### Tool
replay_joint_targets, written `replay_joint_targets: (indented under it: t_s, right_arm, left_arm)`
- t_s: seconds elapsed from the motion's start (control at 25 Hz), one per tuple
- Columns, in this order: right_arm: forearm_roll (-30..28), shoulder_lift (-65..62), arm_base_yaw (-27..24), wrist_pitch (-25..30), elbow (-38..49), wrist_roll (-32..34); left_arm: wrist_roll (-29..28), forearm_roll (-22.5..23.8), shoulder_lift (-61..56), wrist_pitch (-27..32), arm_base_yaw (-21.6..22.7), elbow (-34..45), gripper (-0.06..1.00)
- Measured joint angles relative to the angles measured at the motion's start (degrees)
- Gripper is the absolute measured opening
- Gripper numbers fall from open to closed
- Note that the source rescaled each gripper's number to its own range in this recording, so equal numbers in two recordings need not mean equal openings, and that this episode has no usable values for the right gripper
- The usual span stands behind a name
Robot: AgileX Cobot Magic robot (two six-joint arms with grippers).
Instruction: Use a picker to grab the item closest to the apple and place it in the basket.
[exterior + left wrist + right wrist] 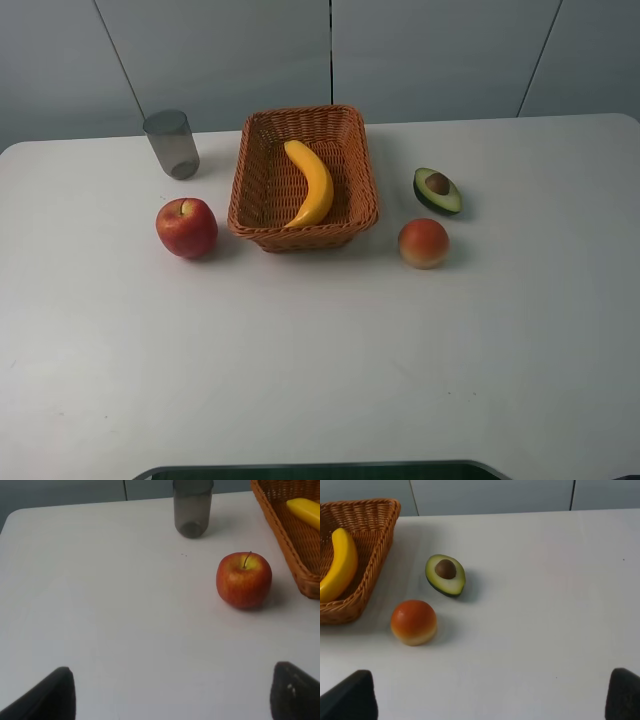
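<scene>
While the left claw gapes wide and the right is shut, both empty | banana (312, 184) lies in basket (262, 132) | apple (186, 227) near cup (171, 143)

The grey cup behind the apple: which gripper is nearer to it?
Left. The left gripper faces the grey cup with the apple between; the right gripper sees the avocado half side.

1. The apple (186, 227) is red with a yellow patch around its stem. It sits upright on the table, just left of the basket (303, 233).
2. The basket is brown woven wicker, shaped like a box.
3. The banana (312, 182) is yellow and curved. It lies inside the basket.
4. The cup (171, 144) is grey and see-through. It stands upright behind the apple, near it.
</scene>
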Motion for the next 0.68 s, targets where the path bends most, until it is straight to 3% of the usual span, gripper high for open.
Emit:
replay_joint_targets:
  t_s: [0.68]
  right_arm:
    - [0.0,0.0,0.0,0.0,0.0,0.0]
  left_arm:
    - [0.0,0.0,0.0,0.0,0.0,0.0,1.0]
